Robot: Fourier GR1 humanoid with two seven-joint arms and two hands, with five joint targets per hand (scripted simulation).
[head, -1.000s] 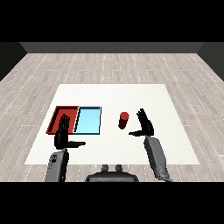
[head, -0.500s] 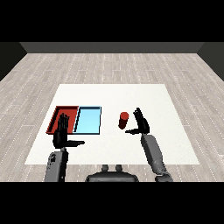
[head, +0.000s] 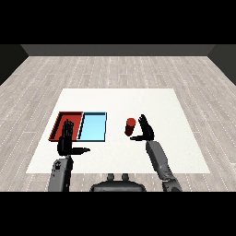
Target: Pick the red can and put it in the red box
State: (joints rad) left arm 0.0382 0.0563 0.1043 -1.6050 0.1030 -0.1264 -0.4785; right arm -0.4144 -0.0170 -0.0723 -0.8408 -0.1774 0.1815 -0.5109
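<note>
Right hand (head: 146, 131): spread wide, fingers straight, thumb out toward the can, holding nothing.
Red can (head: 130, 126): upright on the white table (head: 152, 101), just left of that hand.
Left hand (head: 67, 140): open, fingers up, over the red tray (head: 59, 125).
Light blue tray (head: 93, 126): touching the red tray's right side.

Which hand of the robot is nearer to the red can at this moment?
The right hand. It is open just right of the red can, not yet curled round it. The left hand is far to the can's left, open over the near edge of the red tray.
</note>
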